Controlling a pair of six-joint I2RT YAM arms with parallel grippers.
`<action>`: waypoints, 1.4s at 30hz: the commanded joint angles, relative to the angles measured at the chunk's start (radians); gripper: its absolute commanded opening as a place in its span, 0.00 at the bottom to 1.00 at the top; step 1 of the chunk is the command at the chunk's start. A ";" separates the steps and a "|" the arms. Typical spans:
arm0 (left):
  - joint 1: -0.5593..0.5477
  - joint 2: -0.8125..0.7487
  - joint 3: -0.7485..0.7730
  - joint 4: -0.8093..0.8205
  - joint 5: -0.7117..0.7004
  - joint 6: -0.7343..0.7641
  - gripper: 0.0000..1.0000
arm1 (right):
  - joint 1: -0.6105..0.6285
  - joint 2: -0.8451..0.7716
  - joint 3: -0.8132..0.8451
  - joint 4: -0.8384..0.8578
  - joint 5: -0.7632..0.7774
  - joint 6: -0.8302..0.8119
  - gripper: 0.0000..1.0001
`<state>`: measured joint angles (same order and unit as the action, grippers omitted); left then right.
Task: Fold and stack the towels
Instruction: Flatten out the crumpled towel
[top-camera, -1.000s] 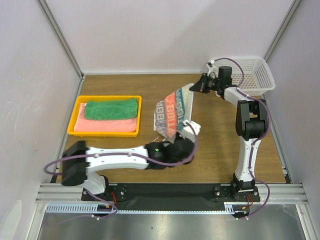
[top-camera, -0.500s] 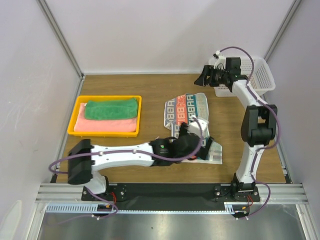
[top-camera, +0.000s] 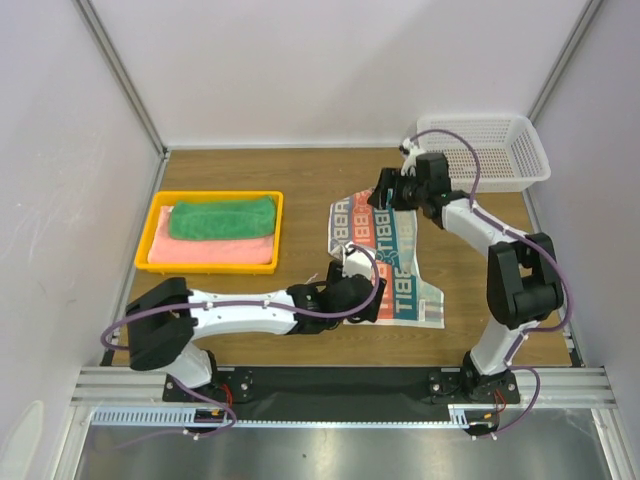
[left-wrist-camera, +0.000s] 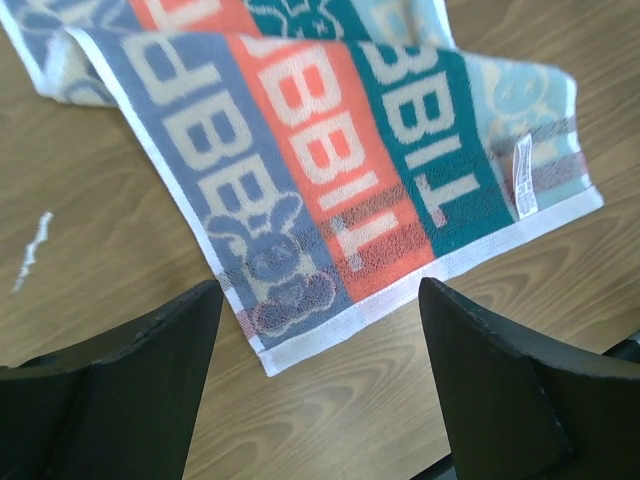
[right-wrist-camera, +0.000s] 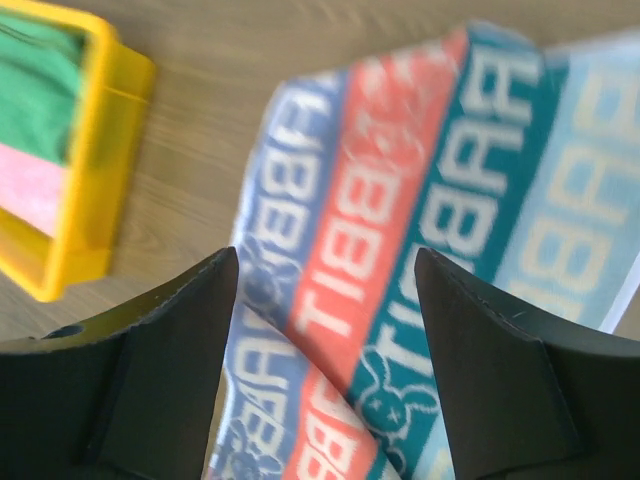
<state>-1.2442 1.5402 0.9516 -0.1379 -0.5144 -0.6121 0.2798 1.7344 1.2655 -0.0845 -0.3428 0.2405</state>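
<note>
Left pincer (left-wrist-camera: 320, 290) stands with jaws apart and nothing between them, low over the near-left corner of the patterned towel (top-camera: 385, 255). Right pincer (right-wrist-camera: 325, 260) is likewise apart and empty, and hangs above the far end of the same towel.

Finding: the patterned towel lies with a fold across it on the counter (top-camera: 260, 180), right of its middle. Its long axis runs from the far side toward the near right corner, slightly slanted. One pincer stands at each end of that axis, left at the near end and right at the far end. In the left wrist view the white-hemmed corner points straight into the gap between the fingers, just ahead of them. Whether the cloth is doubled elsewhere cannot be told.

Judgement: the next fold turns on this alignment, with each arm taking the end nearest to it.

Outward: the green towel (top-camera: 222, 217) rests folded on the salmon-pink towel (top-camera: 210, 252) in the yellow tray (top-camera: 150, 245) toward the left edge, well apart from both pincers and nearer the left arm. The white mesh basket (top-camera: 500, 150) occupies the far right corner.
</note>
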 joint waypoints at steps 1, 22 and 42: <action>-0.004 0.050 0.006 0.070 0.037 -0.049 0.84 | 0.002 0.026 -0.069 0.153 0.067 0.082 0.76; -0.009 0.258 0.087 -0.147 0.111 -0.139 0.80 | 0.061 0.370 0.055 0.154 0.229 0.085 0.70; -0.034 0.054 -0.048 -0.309 0.106 -0.196 0.80 | 0.082 0.348 0.153 0.098 0.271 0.145 0.72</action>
<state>-1.2724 1.6539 0.9138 -0.3962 -0.4145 -0.8192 0.3504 2.1509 1.4376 0.0669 -0.0685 0.3813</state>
